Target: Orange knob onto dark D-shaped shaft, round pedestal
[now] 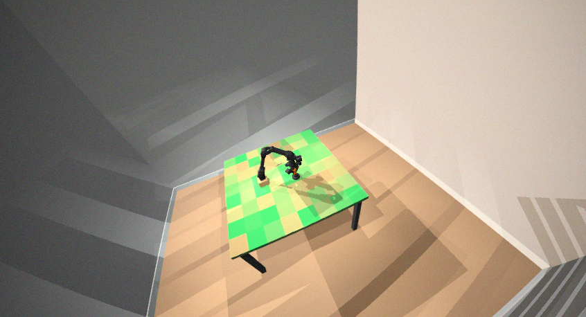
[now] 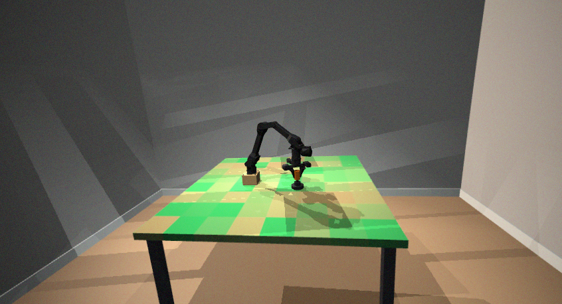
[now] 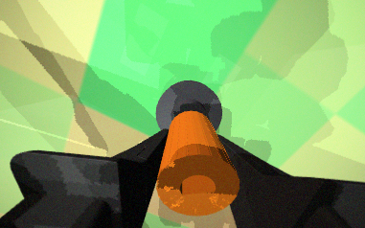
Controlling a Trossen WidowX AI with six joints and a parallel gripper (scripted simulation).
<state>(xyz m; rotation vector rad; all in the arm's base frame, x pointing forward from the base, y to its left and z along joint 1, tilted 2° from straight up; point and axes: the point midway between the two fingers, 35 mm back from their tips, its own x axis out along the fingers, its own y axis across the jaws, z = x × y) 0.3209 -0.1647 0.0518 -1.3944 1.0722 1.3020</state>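
My gripper point(image 3: 191, 136) point(image 2: 297, 170) point(image 1: 294, 168) is shut on the orange knob point(image 3: 195, 153) point(image 2: 297, 173) point(image 1: 294, 169), a cylinder held upright between the dark fingers. The knob stands directly over the round dark pedestal point(image 3: 169, 102) point(image 2: 297, 185) point(image 1: 296, 176), whose rim shows past the knob's far end in the wrist view. In the exterior view the knob's lower end is above the pedestal's base. The dark shaft is hidden behind the knob, so I cannot tell how far the knob sits on it.
The green and tan checkered table point(image 2: 220, 224) point(image 1: 262, 229) bears the arm's tan base block point(image 2: 250, 178) point(image 1: 262, 180) to the left of the pedestal. Arm shadows fall across the table top toward its front right.
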